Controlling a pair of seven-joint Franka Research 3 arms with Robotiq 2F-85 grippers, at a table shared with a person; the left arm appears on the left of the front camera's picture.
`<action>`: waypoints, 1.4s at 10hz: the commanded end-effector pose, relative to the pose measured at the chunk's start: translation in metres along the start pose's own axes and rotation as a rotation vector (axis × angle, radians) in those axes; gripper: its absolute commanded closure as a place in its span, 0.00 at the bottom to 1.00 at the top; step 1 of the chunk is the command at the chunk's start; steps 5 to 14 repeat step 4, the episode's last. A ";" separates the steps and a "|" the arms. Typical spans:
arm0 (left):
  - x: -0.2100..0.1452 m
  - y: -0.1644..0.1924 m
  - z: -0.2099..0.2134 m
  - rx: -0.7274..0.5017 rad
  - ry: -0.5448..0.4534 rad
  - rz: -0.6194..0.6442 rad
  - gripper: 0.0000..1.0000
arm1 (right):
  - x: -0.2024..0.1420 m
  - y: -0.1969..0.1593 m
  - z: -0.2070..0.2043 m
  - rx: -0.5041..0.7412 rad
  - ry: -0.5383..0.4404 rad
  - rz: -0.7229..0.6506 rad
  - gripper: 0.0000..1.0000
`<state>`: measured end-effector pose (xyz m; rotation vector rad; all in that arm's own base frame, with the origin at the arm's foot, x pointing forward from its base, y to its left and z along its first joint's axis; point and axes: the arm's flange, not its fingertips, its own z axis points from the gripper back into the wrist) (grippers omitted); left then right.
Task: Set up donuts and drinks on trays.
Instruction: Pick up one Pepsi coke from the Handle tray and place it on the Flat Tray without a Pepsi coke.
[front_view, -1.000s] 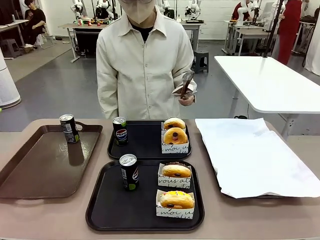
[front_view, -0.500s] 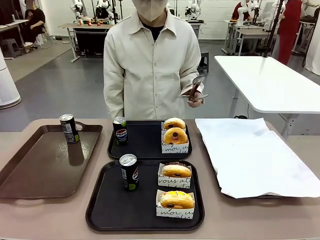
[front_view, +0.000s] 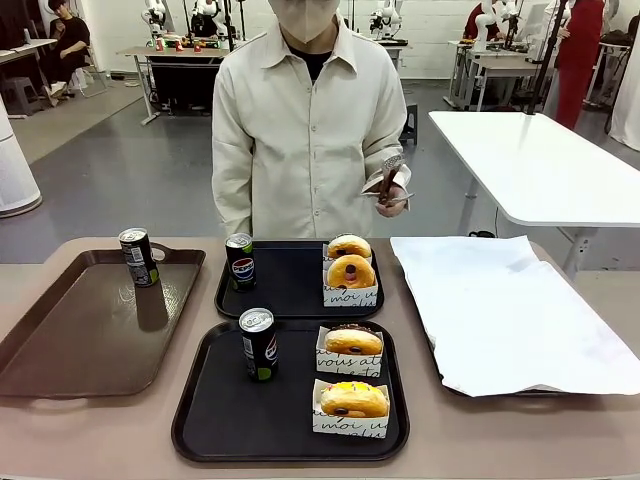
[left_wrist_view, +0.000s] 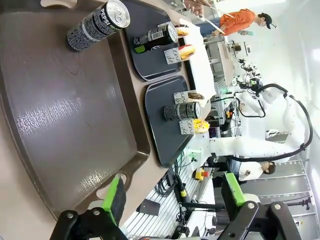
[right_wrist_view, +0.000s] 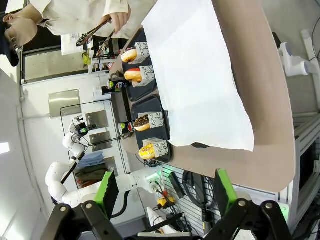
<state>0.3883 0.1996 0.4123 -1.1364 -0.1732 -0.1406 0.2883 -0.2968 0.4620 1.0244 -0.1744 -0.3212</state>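
Premises present as a robotics laboratory or data-collection hall: a wide room with grey sealed flooring (front_view: 130, 170), white walls, and rows of work tables (front_view: 540, 165) set apart across the floor. Further stations at the back (front_view: 180, 50) carry equipment and small objects, with people seated or standing at them, and a stool (front_view: 402, 122) stands between tables. The left wrist view shows shelving and cabling beside the rig, and the near table (front_view: 60, 440) is laid out as a staged food-service counter rather than a working kitchen
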 end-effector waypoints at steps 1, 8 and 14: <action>-0.003 -0.003 -0.001 0.001 -0.016 0.010 0.00 | 0.001 0.000 0.001 0.023 -0.007 0.009 0.00; -0.003 -0.003 -0.001 0.001 -0.016 0.010 0.00 | 0.001 0.000 0.001 0.023 -0.007 0.009 0.00; -0.003 -0.003 -0.001 0.001 -0.016 0.010 0.00 | 0.001 0.000 0.001 0.023 -0.007 0.009 0.00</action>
